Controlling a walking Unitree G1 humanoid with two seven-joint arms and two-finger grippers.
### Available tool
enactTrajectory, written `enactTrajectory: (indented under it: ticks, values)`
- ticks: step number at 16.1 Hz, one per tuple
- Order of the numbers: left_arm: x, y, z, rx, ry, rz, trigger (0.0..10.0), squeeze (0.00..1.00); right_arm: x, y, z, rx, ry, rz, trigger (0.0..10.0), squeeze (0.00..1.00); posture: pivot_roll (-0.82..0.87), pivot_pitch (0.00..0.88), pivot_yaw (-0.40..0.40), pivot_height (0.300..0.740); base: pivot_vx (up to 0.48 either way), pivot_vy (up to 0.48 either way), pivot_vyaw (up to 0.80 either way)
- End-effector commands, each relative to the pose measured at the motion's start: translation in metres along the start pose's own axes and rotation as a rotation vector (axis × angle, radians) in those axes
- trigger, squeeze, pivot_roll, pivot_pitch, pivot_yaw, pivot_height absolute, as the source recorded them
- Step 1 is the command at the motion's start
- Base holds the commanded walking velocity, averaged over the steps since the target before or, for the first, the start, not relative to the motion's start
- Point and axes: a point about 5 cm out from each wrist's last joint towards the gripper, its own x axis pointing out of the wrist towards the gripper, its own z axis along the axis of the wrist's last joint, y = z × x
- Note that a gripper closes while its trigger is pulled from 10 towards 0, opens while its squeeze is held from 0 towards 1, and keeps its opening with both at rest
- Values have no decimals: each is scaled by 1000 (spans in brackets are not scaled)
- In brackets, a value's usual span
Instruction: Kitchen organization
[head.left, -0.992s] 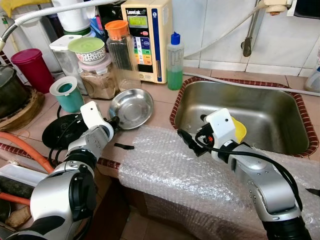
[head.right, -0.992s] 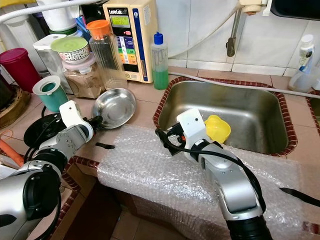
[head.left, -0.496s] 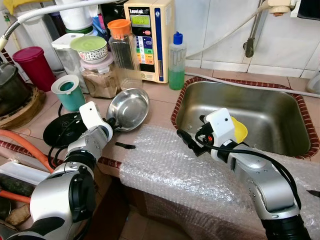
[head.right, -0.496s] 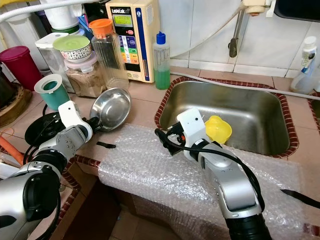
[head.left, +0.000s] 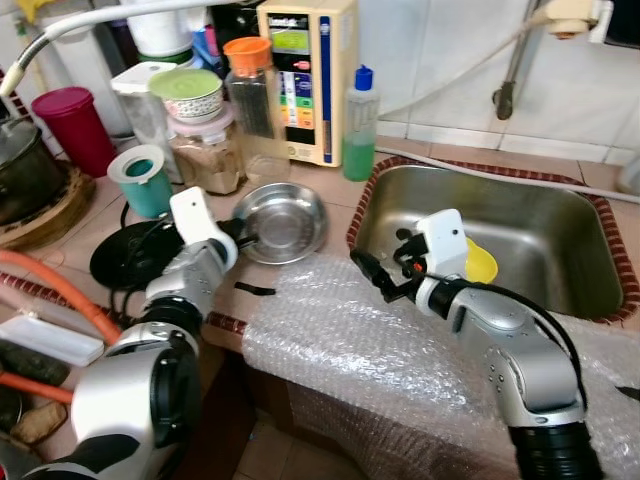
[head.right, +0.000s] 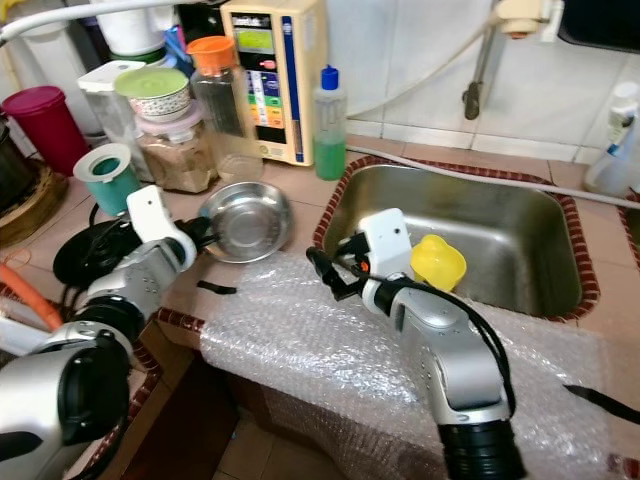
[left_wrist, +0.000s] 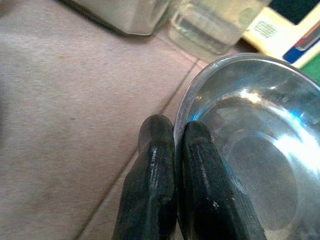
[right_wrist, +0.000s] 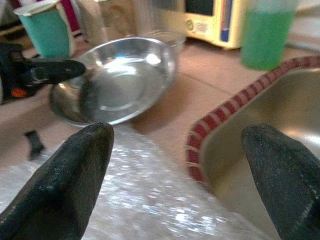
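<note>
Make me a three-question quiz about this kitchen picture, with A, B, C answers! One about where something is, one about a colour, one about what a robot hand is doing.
1. Where is the yellow cup?
A. in the sink
B. on the floor
C. on the red tub

2. What colour is the bottle's liquid?
A. red
B. green
C. black

3. What is the left gripper doing?
A. pinching the steel bowl's rim
B. hanging open
C. holding a jar

Answers: 1 A, it sits in the sink basin. 2 B, green shows through. 3 A, its fingers clamp the rim.
</note>
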Motion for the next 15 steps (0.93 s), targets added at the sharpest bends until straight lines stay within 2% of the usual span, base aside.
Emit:
enactTrajectory:
  ticks: [1, 2, 4, 6, 7, 9, 10, 11, 12, 14, 15]
  values:
    - [0, -7, -13, 3, 40, -44, 0, 0, 4, -2, 3, 47, -3, -11, 10000, 0, -16, 0, 60, 740, 0, 0, 0]
    - [0, -19, -21, -25, 27, -107, 0, 0, 15, -1, 1, 136, 7, -45, 10000, 0, -19, 0, 54, 740, 0, 0, 0]
    - [0, -31, -30, -49, 18, -171, 0, 0, 23, 0, 3, 191, -2, -72, 10000, 0, -18, 0, 53, 740, 0, 0, 0]
    - [-2, -46, -37, -41, 8, -246, 0, 0, 27, -4, 6, 193, -22, -109, 10000, 0, -18, 0, 57, 740, 0, 0, 0]
    - [-2, -49, -38, -51, 1, -258, 0, 0, 27, -5, 6, 193, -22, -120, 10000, 0, -16, 0, 59, 740, 0, 0, 0]
    - [-4, -62, -35, -88, -41, -322, 0, 0, 30, -16, 10, 165, -53, -223, 10000, 0, -18, 0, 64, 740, 0, 0, 0]
    - [-4, -66, -34, -86, -49, -344, 0, 0, 30, -18, 12, 172, -67, -238, 10000, 0, -18, 0, 64, 740, 0, 0, 0]
    - [-6, -73, -33, -65, -57, -388, 0, 0, 33, -19, 14, 175, -71, -244, 8784, 0, -19, 0, 66, 740, 0, 0, 0]
    - [-7, -76, -31, -68, -65, -409, 0, 0, 35, -20, 16, 174, -75, -252, 8471, 0, -24, 0, 68, 740, 0, 0, 0]
    - [-9, -86, -28, -68, -81, -458, 0, 0, 38, -25, 21, 188, -90, -272, 2196, 0, -25, 0, 68, 740, 0, 0, 0]
    - [-9, -90, -26, -75, -93, -470, 0, 0, 38, -27, 23, 193, -95, -283, 0, 0, -24, 0, 68, 740, 0, 0, 0]
